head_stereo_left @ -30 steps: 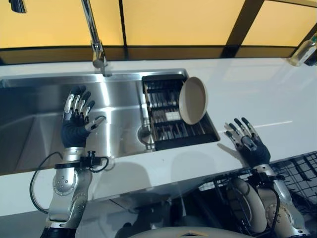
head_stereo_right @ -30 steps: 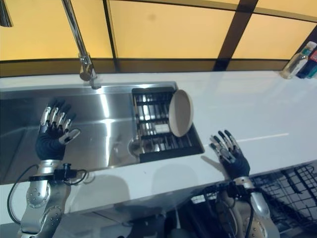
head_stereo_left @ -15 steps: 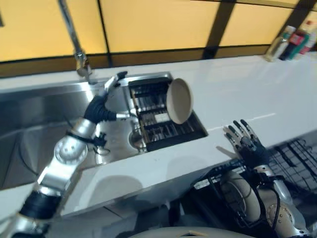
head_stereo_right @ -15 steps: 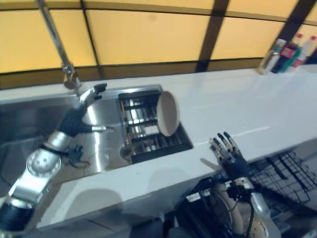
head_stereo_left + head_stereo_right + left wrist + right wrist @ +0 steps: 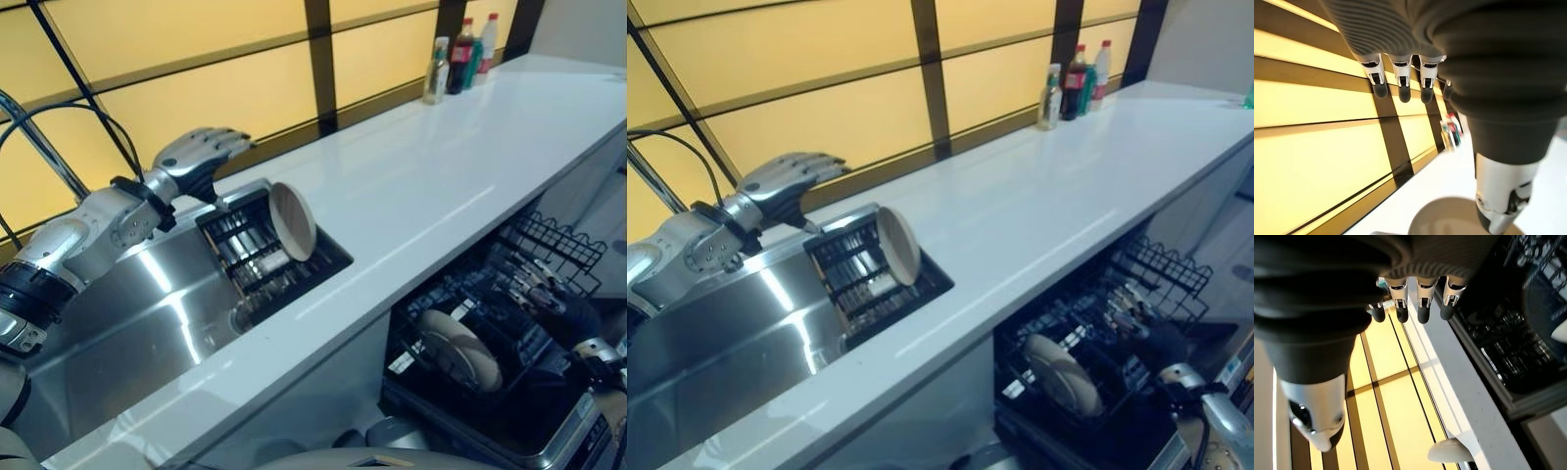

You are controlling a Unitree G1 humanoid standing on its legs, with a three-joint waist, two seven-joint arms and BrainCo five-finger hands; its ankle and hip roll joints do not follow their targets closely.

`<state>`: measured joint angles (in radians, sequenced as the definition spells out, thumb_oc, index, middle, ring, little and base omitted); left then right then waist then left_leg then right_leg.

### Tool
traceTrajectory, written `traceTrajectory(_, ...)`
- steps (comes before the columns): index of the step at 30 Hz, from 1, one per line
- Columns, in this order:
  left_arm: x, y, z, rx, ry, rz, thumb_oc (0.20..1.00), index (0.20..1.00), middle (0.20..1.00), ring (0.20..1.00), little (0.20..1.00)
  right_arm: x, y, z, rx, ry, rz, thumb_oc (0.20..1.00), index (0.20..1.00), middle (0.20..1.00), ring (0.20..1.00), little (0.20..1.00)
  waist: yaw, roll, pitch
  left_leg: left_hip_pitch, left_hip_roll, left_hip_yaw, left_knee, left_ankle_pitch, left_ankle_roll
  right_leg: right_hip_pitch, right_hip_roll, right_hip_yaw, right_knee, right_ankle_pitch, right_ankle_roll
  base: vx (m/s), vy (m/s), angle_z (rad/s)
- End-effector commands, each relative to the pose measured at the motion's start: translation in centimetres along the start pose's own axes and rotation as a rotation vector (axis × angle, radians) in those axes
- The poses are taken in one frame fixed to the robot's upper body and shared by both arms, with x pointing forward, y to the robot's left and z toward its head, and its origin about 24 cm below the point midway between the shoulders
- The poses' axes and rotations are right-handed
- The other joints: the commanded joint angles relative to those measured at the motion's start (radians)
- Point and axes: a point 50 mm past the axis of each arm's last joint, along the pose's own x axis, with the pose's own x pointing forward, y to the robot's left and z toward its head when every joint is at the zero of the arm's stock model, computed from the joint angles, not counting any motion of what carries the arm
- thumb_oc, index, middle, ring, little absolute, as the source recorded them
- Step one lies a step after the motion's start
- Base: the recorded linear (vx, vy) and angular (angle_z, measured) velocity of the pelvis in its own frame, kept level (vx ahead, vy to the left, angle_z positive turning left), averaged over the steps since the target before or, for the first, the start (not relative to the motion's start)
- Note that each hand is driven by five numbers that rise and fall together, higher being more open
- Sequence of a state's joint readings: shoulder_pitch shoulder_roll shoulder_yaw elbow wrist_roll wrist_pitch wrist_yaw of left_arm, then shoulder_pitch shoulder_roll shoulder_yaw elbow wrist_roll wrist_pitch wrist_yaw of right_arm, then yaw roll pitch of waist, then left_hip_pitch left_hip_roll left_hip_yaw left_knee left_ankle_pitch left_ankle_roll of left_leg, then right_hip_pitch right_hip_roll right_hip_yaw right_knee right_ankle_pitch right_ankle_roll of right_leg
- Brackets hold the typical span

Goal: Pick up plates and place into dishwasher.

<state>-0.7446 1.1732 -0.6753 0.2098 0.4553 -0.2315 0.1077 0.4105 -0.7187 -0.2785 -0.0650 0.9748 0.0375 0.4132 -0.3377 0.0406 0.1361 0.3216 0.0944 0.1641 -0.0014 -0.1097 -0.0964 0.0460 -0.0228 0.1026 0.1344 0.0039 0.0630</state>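
Step in hand: reach for the plate (image 5: 292, 221), not yet gripped. It stands on edge in the black drying rack (image 5: 265, 259), which sits in the sink (image 5: 147, 323) at the end nearest the dishwasher rack (image 5: 490, 343).

Your left hand (image 5: 196, 155) hovers above the drying rack on the window side, just short of the plate. Fingers straight and spread, thumb apart, holding nothing; the left wrist view confirms it, with the plate rim below the thumb.

Your right hand (image 5: 1420, 303) is down by the dishwasher rack, fingers extended, empty. One plate (image 5: 460, 351) already stands in the dishwasher rack, so the job looks partly done.

Next move, as I judge it: bring the left hand down over the top edge of the plate in the drying rack, thumb on one face and fingers on the other, pinch, lift straight up clear of the rack wires. Then carry it across the white counter (image 5: 421, 186) to a free slot beside the plate already in the dishwasher rack.

Watch the tilt; the plate leans and could slip off the wires if nudged.
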Motion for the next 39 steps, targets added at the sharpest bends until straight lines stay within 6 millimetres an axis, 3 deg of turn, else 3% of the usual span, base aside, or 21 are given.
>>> traceTrajectory(1,-0.8,0.7,-0.9,0.103,-0.005,0.022,1.0,1.0,1.0,1.0,1.0,-0.9,-0.2,1.6,-0.037,-0.057,0.038,1.0,1.0,1.0,1.0,1.0,0.016,-0.047,-0.063,-0.181,0.006,-0.025,0.096,0.099,0.031,-0.025,-0.056,-0.016,0.039,-0.006,0.12,0.12,-0.116,-0.05)
traceTrajectory(10,-2.8,-4.2,-0.9,0.031,-0.027,-0.111,1.0,1.0,1.0,1.0,1.0,-3.9,-1.4,0.3,-0.006,0.021,0.006,1.0,1.0,1.0,1.0,1.0,0.019,-0.102,-0.077,-0.172,0.032,-0.007,0.148,0.103,0.034,0.01,-0.059,-0.024,0.048,0.016,0.137,0.14,-0.126,-0.07)
traceTrajectory(19,-4.8,-4.1,-1.0,-0.025,-0.002,-0.045,1.0,1.0,1.0,1.0,1.0,-5.0,-1.3,-0.4,0.013,0.041,0.02,1.0,1.0,1.0,1.0,1.0,0.038,-0.117,-0.073,-0.182,0.046,-0.013,0.16,0.118,0.027,0.023,-0.061,-0.047,0.046,0.02,0.135,0.02,-0.01,-0.04)
traceTrajectory(27,-7.0,-4.5,-1.7,-0.03,0.007,-0.055,1.0,1.0,1.0,1.0,1.0,-5.8,-1.6,-1.3,0.051,0.079,-0.002,1.0,1.0,1.0,1.0,1.0,0.063,-0.153,-0.096,-0.179,0.061,-0.01,0.175,0.124,0.022,0.048,-0.062,-0.067,0.035,0.032,0.133,0.04,-0.055,0.03)
traceTrajectory(35,-9.1,-6.3,-1.0,-0.112,0.039,-0.04,1.0,1.0,1.0,1.0,1.0,-6.3,-1.6,-1.4,0.044,0.098,0.012,1.0,1.0,1.0,1.0,1.0,0.076,-0.134,-0.103,-0.168,0.058,-0.009,0.164,0.139,0.02,0.061,-0.07,-0.077,0.038,0.025,0.13,0.02,0.058,0.01)
traceTrajectory(39,-9.6,-6.3,-0.6,-0.17,0.048,0.026,1.0,1.0,1.0,1.0,1.0,-6.4,-1.8,-1.2,0.033,0.093,0.008,1.0,1.0,1.0,1.0,1.0,0.083,-0.125,-0.1,-0.165,0.054,-0.015,0.163,0.141,0.021,0.067,-0.076,-0.08,0.038,0.019,0.127,-0.01,0.075,0.0)
